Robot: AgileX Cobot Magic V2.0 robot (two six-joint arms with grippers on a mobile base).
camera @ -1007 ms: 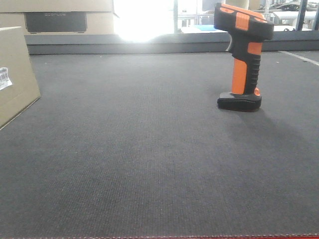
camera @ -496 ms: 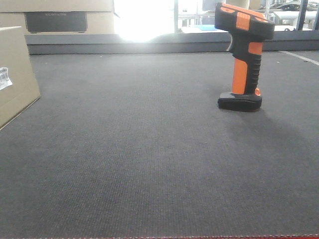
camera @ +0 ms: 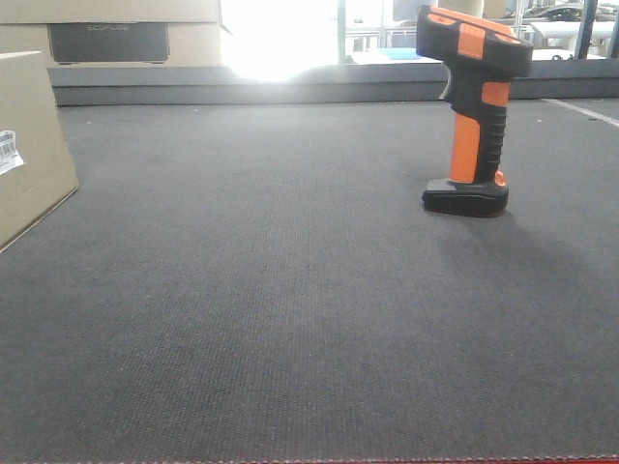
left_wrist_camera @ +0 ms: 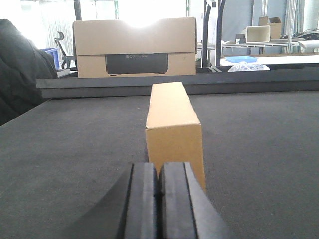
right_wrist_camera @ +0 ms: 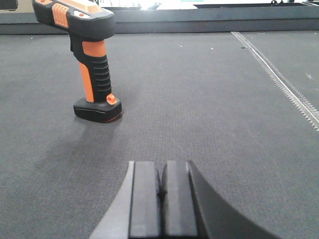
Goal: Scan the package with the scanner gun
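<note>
The scanner gun (right_wrist_camera: 91, 59) stands upright on its flat foot on the dark surface (right_wrist_camera: 209, 99), ahead and to the left of the right fingers (right_wrist_camera: 152, 199), which are pressed together and empty; so the right arm looks nearer; the package (left_wrist_camera: 172, 132) lies straight ahead of the left fingers (left_wrist_camera: 174, 199), also pressed together, its long axis running away from them.

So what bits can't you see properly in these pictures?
- Package: front view, cut off by the left edge; its white label is half out of frame and too small to read.
- Package's label: left wrist view, hidden, on a face turned away.
- Scanner gun: right wrist view, nose cut off by the top-left corner.
- Left gripper and right gripper: only the closed fingertips show; the bottom edge cuts off the rest.
</note>
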